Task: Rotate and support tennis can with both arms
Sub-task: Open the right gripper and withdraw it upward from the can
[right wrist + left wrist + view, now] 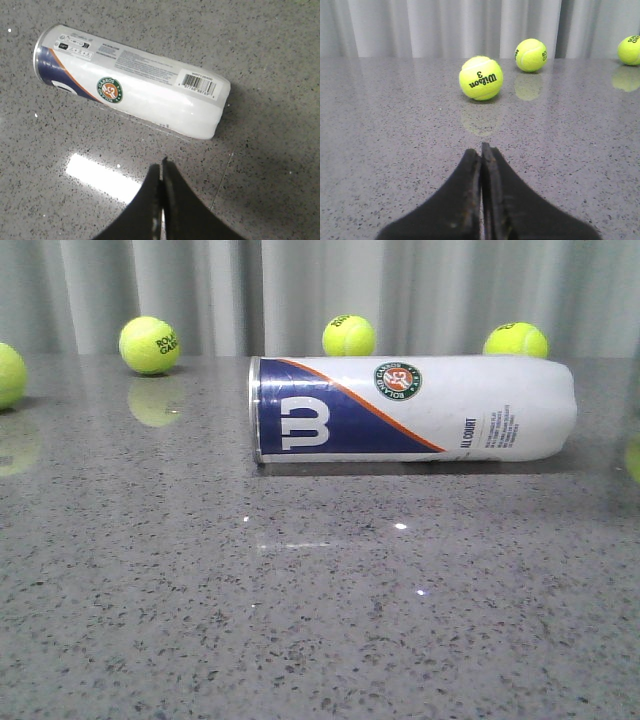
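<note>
The tennis can (pixel 410 408) lies on its side on the grey speckled table, its navy end with the metal rim pointing left and its white end right. The right wrist view shows the tennis can (pixel 135 85) from above, with the round emblem and a barcode facing up. My right gripper (pixel 161 162) is shut and empty, hovering a short way off the can's white end. My left gripper (pixel 481 149) is shut and empty too, low over bare table, with no can in its view. Neither gripper shows in the front view.
Three tennis balls sit behind the can along the curtain: one (pixel 149 345) at the left, one (pixel 348 336) in the middle, one (pixel 515 340) at the right. Another ball (pixel 8 374) is at the left edge. A ball (pixel 481 78) lies ahead of the left gripper.
</note>
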### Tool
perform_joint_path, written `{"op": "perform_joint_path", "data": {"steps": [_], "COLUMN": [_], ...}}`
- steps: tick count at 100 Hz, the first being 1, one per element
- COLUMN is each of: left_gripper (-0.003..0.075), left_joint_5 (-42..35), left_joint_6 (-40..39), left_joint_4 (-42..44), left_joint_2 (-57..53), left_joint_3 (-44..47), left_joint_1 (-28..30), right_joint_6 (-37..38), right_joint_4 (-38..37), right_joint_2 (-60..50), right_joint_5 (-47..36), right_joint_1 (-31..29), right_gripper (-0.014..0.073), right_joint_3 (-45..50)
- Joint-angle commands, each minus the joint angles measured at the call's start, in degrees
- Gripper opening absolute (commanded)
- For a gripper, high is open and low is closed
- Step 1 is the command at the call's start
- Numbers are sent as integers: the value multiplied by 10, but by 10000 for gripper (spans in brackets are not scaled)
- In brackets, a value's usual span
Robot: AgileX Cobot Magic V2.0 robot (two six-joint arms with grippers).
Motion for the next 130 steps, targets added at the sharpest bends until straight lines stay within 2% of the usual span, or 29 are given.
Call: {"op": "perform_joint_path", "data": {"steps": [1, 36, 64, 91, 108, 130], "left_gripper": [-21, -21, -21, -21, -21, -21], "left_joint_5": [-41, -41, -71, -123, -70, 61], "left_joint_6": [-1, -1, -1, -1, -1, -1], "left_joint_4": [-2, -2, -2, -5, -14, -17], "left_joint_2": [-22, -22, -22, -22, -18, 61], "left_joint_3": [26, 26, 26, 0, -63, -193], "left_joint_1": [0, 0, 0, 0, 0, 0], "right_joint_6": [8, 8, 7, 7, 7, 7], "right_joint_4": [0, 0, 0, 0, 0, 0], "right_joint_2": [-54, -239, -409, -544, -577, -575], "right_joint_5": [-94, -271, -335, -349, -348, -347], "right_joint_1": [-3, -3, -3, -3, -3, -3], "right_gripper": [-55, -55, -55, -55, -55, -55], "right_joint_3": [41, 248, 387, 458, 465, 465]}}
